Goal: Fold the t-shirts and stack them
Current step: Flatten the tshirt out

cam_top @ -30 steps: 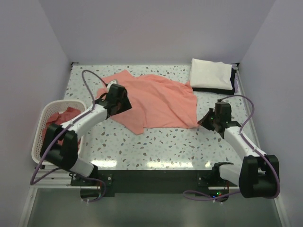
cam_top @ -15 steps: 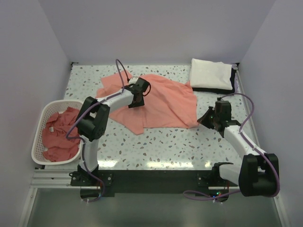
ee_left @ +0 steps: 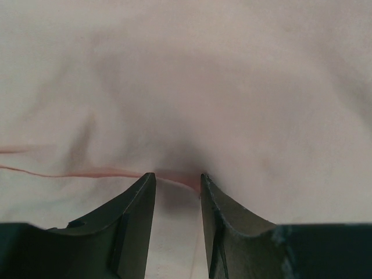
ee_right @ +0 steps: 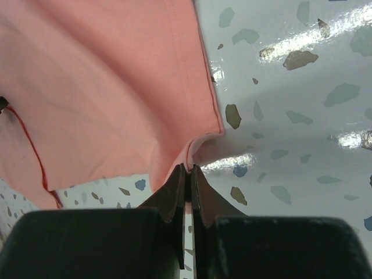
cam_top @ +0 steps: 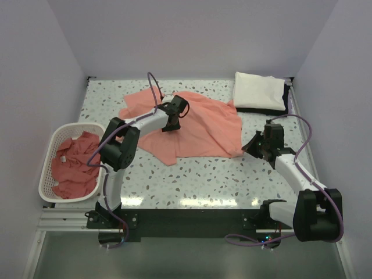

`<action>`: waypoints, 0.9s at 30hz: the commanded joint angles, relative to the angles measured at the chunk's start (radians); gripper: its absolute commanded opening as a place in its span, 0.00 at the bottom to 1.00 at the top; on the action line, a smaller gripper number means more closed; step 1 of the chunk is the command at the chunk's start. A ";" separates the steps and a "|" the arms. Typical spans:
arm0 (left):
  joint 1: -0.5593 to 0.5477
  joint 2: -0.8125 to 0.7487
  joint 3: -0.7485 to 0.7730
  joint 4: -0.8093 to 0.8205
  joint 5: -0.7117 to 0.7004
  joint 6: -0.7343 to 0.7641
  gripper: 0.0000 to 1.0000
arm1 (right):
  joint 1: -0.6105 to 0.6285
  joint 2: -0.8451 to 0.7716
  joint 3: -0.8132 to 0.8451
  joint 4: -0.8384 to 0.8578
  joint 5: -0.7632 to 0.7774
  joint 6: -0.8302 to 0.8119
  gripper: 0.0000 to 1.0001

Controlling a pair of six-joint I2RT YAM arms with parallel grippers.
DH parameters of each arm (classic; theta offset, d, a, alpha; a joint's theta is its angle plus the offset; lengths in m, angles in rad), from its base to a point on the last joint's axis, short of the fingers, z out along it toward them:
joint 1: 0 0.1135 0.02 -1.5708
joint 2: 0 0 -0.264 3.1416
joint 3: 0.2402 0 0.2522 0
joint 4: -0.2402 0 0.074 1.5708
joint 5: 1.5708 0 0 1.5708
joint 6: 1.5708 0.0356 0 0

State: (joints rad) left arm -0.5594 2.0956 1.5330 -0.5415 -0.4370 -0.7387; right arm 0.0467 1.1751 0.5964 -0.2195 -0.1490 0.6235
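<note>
The left gripper (ee_left: 177, 177) has lowered onto the middle of the spread t-shirt (cam_top: 200, 131), fingers narrowly apart and apparently not yet gripping, while the right gripper (ee_right: 186, 167) stays clamped on its near right corner, readying a fold

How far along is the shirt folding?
No pink shirt looks folded or stacked yet. In hand: the salmon-pink cloth t-shirt lies spread out, unfolded; the right hand pinches its hem corner, the left hand is open over it. Left: more pink shirts in the white lattice basket.
</note>
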 commanded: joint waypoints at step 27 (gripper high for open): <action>-0.002 -0.307 -0.194 -0.035 -0.059 -0.022 0.03 | 0.002 -0.019 0.028 0.005 0.008 -0.018 0.00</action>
State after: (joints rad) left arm -0.5632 1.8996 1.3811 -0.5667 -0.4606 -0.7475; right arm 0.0467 1.1748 0.5964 -0.2237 -0.1490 0.6201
